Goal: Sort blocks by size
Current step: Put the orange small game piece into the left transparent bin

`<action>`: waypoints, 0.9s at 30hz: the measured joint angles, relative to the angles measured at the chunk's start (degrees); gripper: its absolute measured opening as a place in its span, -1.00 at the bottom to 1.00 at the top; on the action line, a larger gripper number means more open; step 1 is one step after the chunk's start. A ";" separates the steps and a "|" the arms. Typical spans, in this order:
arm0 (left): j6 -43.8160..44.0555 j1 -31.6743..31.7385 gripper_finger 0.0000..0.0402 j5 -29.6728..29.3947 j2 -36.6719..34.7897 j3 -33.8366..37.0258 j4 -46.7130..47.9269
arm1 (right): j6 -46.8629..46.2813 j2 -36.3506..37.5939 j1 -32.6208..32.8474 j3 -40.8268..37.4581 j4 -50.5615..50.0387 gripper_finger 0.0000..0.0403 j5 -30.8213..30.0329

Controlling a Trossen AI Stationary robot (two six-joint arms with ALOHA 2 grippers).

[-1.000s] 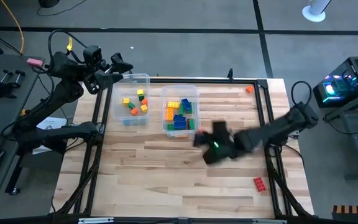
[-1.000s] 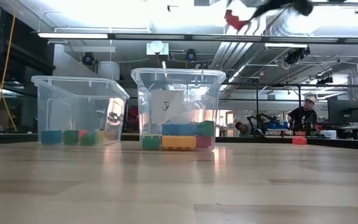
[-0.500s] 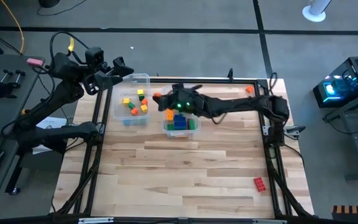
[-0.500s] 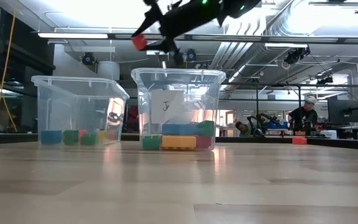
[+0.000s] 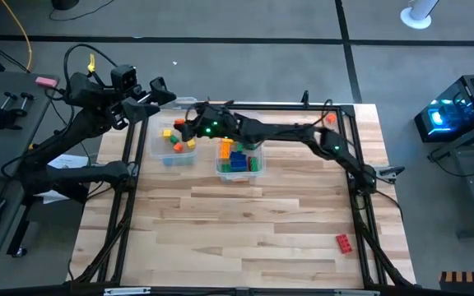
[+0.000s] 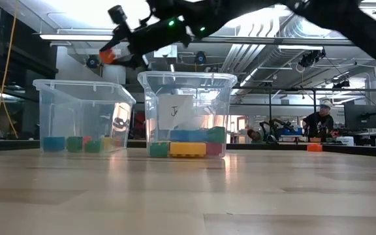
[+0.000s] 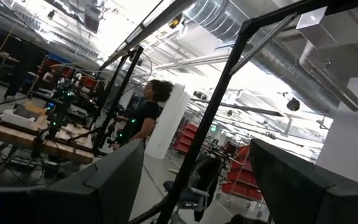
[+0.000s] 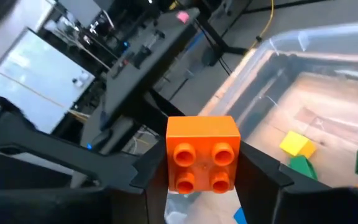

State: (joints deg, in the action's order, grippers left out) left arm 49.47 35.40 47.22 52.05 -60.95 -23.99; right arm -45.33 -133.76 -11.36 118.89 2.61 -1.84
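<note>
My right gripper point(image 5: 182, 125) reaches across the table from the right and is shut on a small orange block point(image 8: 202, 158), high above the left clear bin point(image 5: 184, 102). That bin holds a few short blocks point(image 5: 177, 138) on its floor. The right clear bin point(image 5: 239, 116) holds longer blocks point(image 5: 237, 156). In the low view the orange block point(image 6: 108, 57) hangs above the left bin's rim point(image 6: 83, 83). My left gripper point(image 5: 161, 92) is raised beyond the table's far left corner, open and with nothing between its fingers point(image 7: 114, 180). My right gripper pinches the orange block's two opposite side faces point(image 8: 235, 155) between its two fingers. The fingers come nearly level from the table's right. The block is lifted clear, its four studs point(image 8: 199, 167) facing back toward the wrist camera.
A red block point(image 5: 344, 242) lies near the table's front right, and an orange one point(image 5: 330, 117) at the far right corner. The right arm point(image 5: 303, 136) spans over the right bin. A person point(image 6: 320, 121) is in the room behind.
My right gripper has swept from the table's middle right toward the far left, passing over the right bin to above the left bin, rolling its wrist as it went. The block has travelled with it, held clear of the table.
</note>
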 joint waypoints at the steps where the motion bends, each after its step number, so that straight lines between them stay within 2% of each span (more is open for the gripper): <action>1: -0.02 0.00 0.39 0.00 0.00 0.00 0.00 | 0.29 -1.62 -0.01 2.06 -0.90 -0.27 0.50; 5: 1.18 0.00 0.39 0.00 0.02 0.00 0.03 | 0.85 -5.95 -0.06 9.08 -6.22 -0.18 1.09; 9: 1.38 0.00 0.39 0.07 0.02 0.00 0.05 | 4.96 -6.40 -0.01 12.99 -11.25 -0.02 -0.39; 12: 1.27 0.02 0.39 0.07 0.01 0.00 0.03 | 8.46 -5.90 -0.05 16.20 -16.71 0.10 -1.67; 16: -0.16 0.02 0.39 0.11 0.02 0.00 0.05 | 10.32 -2.05 -1.19 14.98 -20.94 0.20 -1.68; 18: -0.22 0.02 0.39 0.13 0.01 0.00 0.05 | 11.62 -0.07 -2.03 15.00 -25.94 0.21 -3.68; 23: -0.22 0.07 0.39 0.84 0.00 0.00 -0.30 | 14.88 5.46 -4.69 15.08 -43.97 0.21 -13.34; 27: -0.85 0.09 0.39 3.54 0.00 0.00 -0.25 | 15.26 8.32 -6.67 15.08 -67.14 0.21 -20.52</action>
State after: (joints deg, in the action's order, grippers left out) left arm 48.62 35.48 50.76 52.05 -60.95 -24.24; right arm -30.07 -125.43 -18.03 133.97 -64.53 -22.36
